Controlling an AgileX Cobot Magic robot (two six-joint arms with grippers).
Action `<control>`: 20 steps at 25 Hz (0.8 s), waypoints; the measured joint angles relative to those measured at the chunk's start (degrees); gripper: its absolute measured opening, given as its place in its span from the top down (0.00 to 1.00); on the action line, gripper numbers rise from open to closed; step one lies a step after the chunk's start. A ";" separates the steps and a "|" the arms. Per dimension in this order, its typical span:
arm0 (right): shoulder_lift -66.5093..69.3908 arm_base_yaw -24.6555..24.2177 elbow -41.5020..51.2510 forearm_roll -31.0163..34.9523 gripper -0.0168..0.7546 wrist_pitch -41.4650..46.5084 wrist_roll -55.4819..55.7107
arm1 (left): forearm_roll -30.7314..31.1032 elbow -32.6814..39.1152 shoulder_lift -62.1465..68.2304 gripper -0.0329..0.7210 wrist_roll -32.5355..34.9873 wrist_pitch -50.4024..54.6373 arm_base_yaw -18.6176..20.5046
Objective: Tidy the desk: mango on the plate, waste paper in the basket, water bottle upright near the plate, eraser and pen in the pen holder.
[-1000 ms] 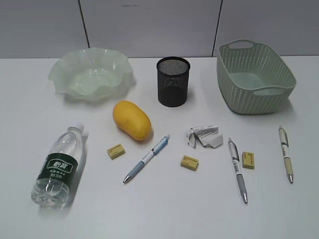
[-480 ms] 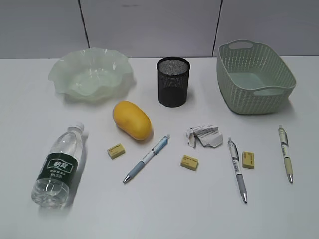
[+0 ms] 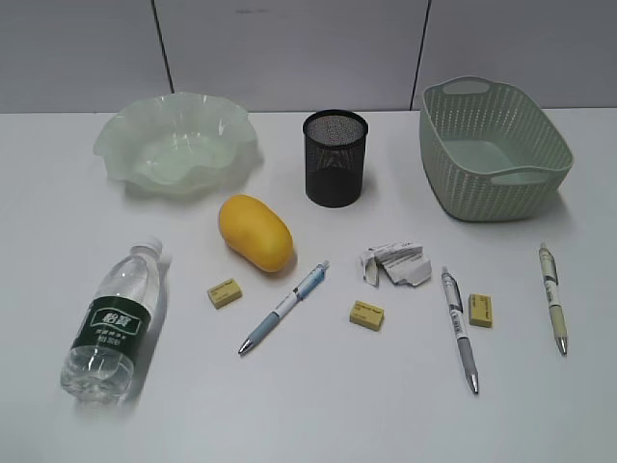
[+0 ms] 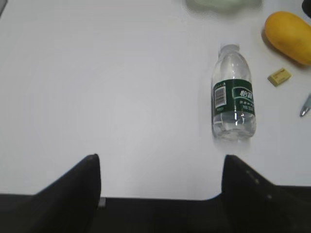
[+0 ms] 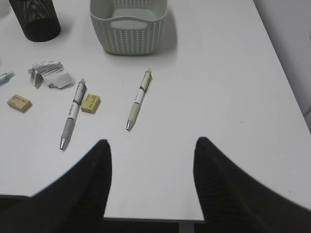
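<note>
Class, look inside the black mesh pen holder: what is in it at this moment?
Nothing shows inside the pen holder: no pen pokes above its rim, and the mesh looks see-through and bare. Its very bottom is dim behind the dark mesh, so a small eraser lying there cannot be ruled out.

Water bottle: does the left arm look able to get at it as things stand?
Probably yes. The water bottle lies on its side ahead and right of the open left gripper, with only bare table between. The mango and nearest eraser sit beyond it, not in the path.
</note>
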 joint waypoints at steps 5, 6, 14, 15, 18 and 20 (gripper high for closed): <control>0.00 0.00 0.00 0.00 0.41 0.00 0.00 | -3.37 -8.94 15.79 0.18 -4.66 1.16 0.00; 0.00 0.00 0.00 0.00 0.41 0.00 0.00 | -4.11 -10.43 19.08 0.18 -6.01 1.16 0.00; 0.00 0.00 0.00 0.00 0.41 -0.04 0.00 | -7.29 -20.61 42.75 0.16 -10.68 1.10 -1.04; 0.00 0.00 0.00 0.00 0.41 -0.04 0.00 | -7.51 -21.50 44.90 0.16 -11.83 1.10 -2.35; 0.00 0.00 0.00 0.00 0.41 -0.04 0.00 | -7.51 -23.39 50.98 0.16 -16.78 -0.24 -7.79; 0.00 0.00 0.00 0.00 0.41 -0.04 0.00 | -7.56 -24.72 55.19 0.16 -20.58 -3.05 -11.72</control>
